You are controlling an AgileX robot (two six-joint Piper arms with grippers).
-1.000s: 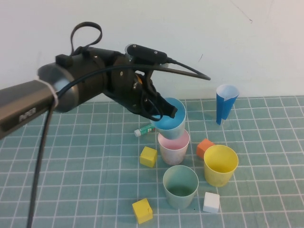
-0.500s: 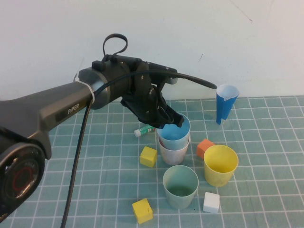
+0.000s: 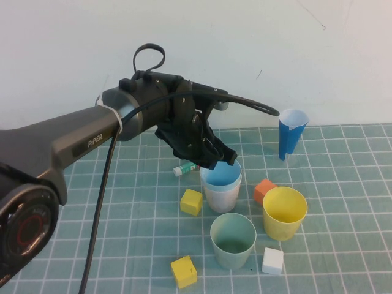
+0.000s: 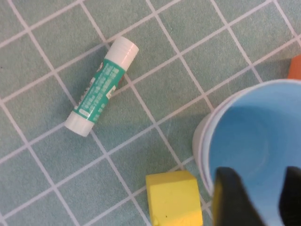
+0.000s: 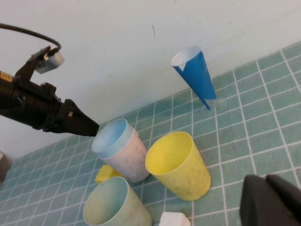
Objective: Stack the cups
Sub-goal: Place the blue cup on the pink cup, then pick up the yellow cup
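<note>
Left gripper (image 3: 222, 157) hovered frame centre over light blue cup (image 3: 222, 178), fingers parted, grasping nothing. Blue cup sat nested in pale pink cup (image 3: 222, 197). Green cup (image 3: 233, 241) and yellow cup (image 3: 284, 212) stood lower right. Left wrist view alone showed glue stick (image 4: 101, 86) fully. Right gripper (image 5: 273, 200) seen only in right wrist view; grip state could not be told.

The table is seen from above in the high view; the nested light blue cup (image 3: 221, 177) (image 4: 256, 155) (image 5: 111, 137) is shared by all three views, closest in the left wrist view.
</note>
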